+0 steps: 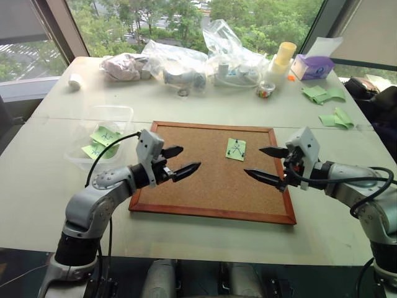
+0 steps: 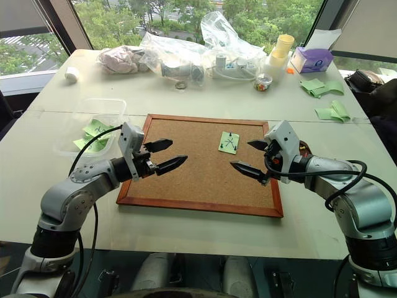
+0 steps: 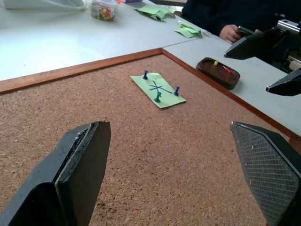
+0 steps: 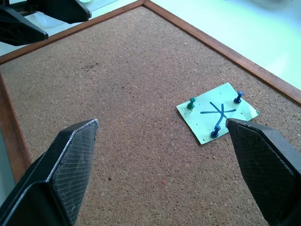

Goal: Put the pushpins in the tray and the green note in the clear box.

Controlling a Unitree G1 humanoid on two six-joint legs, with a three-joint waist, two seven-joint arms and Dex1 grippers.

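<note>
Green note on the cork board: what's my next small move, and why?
Probably bring the open right claw, the nearer one, down onto one of the three pushpins pinning the green note to the cork board; the note can't come free until they're out.

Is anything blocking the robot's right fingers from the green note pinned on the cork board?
Nothing visible: only bare cork board lies between the open right gripper and the green note, held by three pushpins.
</note>
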